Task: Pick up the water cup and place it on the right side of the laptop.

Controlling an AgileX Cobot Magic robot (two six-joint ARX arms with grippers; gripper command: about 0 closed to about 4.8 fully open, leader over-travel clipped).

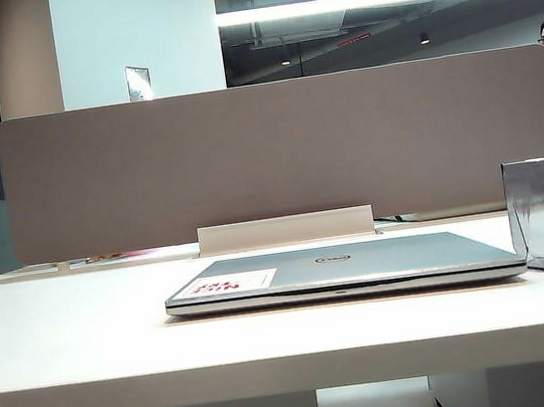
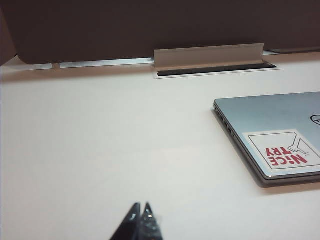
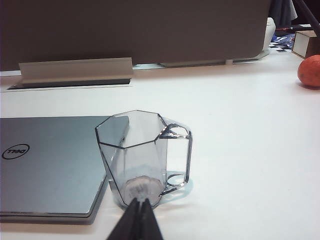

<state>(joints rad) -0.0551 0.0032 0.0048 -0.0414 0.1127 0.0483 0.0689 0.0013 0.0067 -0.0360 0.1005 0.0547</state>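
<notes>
- Right gripper (image 3: 138,216): fingers pressed together, empty; the water cup (image 3: 137,155) stands upright just beyond its tips, beside the laptop (image 3: 50,160).
- Left gripper (image 2: 140,220): closed, empty, above bare table (image 2: 100,150); laptop well off to one side.

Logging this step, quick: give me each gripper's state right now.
Left gripper: shut, empty, over bare white table.
Right gripper: shut, empty, just short of the translucent faceted grey-blue plastic water cup.

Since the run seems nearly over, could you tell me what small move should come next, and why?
Probably none beyond keeping both arms back: the water cup stands upright beside the laptop's right edge, the shut right gripper holds nothing, and the left gripper is shut too.
</notes>
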